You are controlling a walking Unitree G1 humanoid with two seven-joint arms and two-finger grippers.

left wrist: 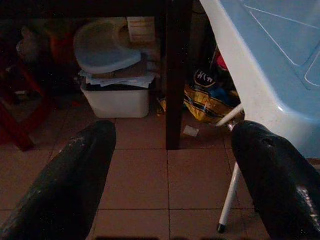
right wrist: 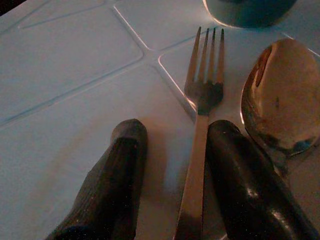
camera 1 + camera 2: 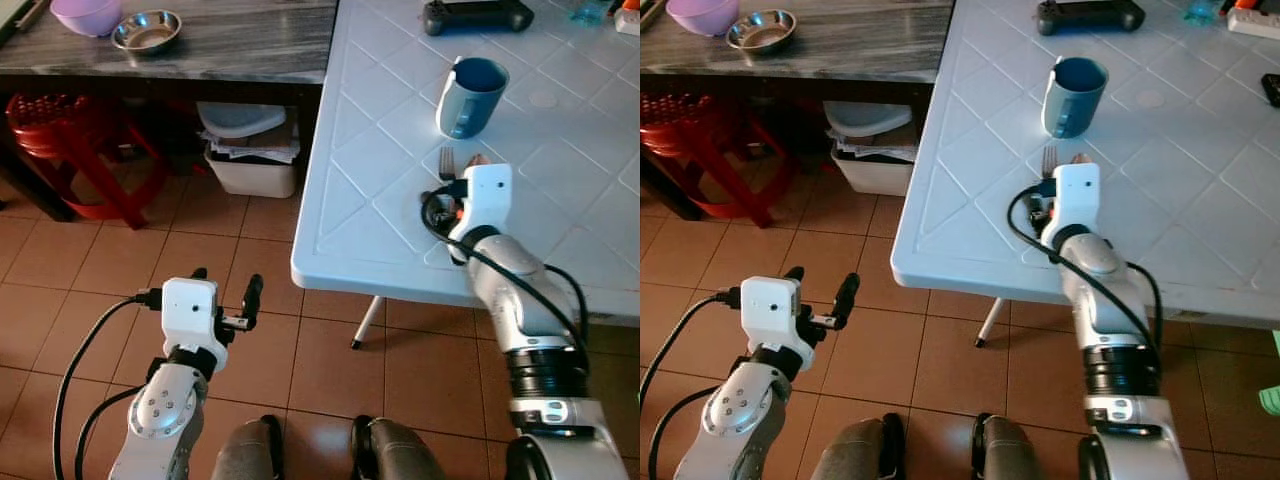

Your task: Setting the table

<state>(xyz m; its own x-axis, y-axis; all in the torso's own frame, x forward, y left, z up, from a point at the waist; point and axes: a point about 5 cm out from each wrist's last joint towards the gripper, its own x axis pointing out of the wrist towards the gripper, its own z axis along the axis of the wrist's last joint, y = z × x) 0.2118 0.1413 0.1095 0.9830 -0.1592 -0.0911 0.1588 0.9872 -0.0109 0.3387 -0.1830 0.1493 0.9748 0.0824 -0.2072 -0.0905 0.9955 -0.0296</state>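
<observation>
On the white plastic table [image 3: 380, 200] a steel fork [image 2: 202, 95] lies flat with its tines toward a blue mug [image 3: 470, 95]. A spoon [image 2: 280, 95] lies right beside the fork. My right gripper [image 2: 172, 132] is low over the table, open, one finger on each side of the fork's handle; the handle runs close along one finger and a gap is left to the other. My left gripper [image 3: 225, 290] is held open over the tiled floor, left of the table's near corner, with nothing in it.
A grey marbled counter at the back left carries a purple bowl [image 3: 87, 13] and a steel bowl [image 3: 146, 30]. Beneath it stand red stools [image 3: 60, 130] and a white bin [image 3: 250, 150]. A black controller [image 3: 478, 15] lies on the table's far side. A thin table leg [image 3: 366, 322] slants to the floor.
</observation>
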